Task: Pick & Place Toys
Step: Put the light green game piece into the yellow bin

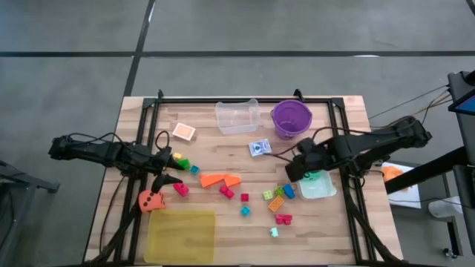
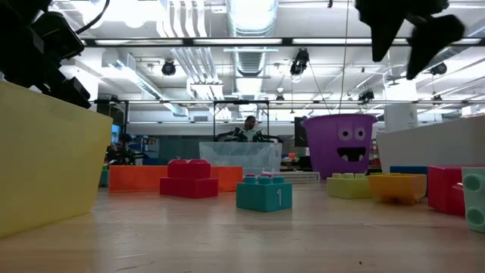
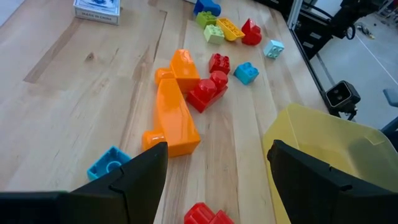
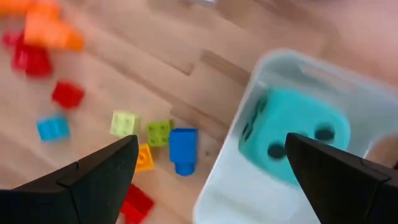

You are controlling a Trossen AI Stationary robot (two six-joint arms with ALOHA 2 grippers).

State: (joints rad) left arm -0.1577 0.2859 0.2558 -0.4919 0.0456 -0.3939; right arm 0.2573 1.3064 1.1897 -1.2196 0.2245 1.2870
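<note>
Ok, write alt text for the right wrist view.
The right end effector, open, hangs over a white tub holding a teal die. Beside the tub on the wooden table lie small bricks: blue, green, yellow-green, red.

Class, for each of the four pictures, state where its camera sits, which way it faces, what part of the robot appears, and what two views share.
High view: above, looking straight down on the wooden table; both arms show.
Low view: at table-top height, looking level across; dark arm parts hang at the top.
Left wrist view: on the left arm, looking past the open left gripper at two orange plastic wedge pieces.
Right wrist view: on the right arm, looking past the open right gripper at the teal plastic die in a white tub.
Shared: the high and low views both show the purple plastic bucket.
</note>
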